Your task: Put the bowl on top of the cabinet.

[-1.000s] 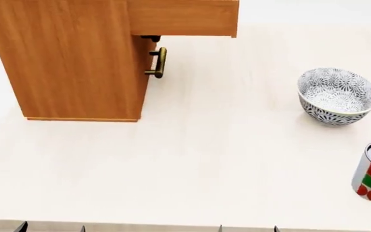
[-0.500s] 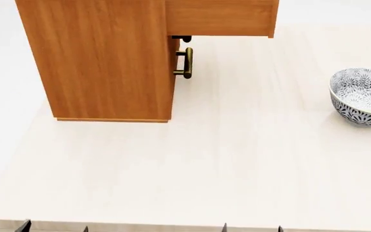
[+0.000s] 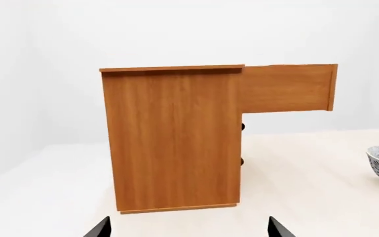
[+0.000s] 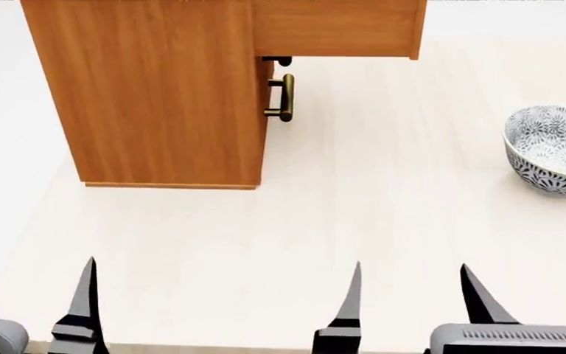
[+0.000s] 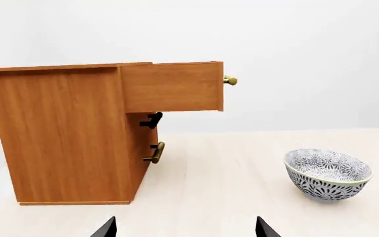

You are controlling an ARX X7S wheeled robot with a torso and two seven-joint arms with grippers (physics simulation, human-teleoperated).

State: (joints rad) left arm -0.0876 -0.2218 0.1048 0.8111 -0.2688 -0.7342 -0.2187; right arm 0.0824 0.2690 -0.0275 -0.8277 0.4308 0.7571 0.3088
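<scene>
Patterned bowl [image 4: 556,148] upright on the pale table [image 4: 362,221], well to the right of the wooden cabinet [image 4: 155,96] and apart from it; cabinet's top drawer [image 5: 171,86] pulled out, brass bar handle [image 4: 283,97] visible below. Left gripper [image 4: 29,295] and right gripper [image 4: 416,295] low over the table's near edge, jaws of both spread apart, holding nothing.

**Robot body: visible parts**

Left pincer [image 4: 32,291]: two slim black fingers [image 4: 85,295] tapering to sharp points, mounted on a grey rounded housing. Right pincer [image 4: 416,291]: matching black pointed fingers [image 4: 350,299], with a grey ribbed housing behind them. No cables, screws or markings discernible.
</scene>
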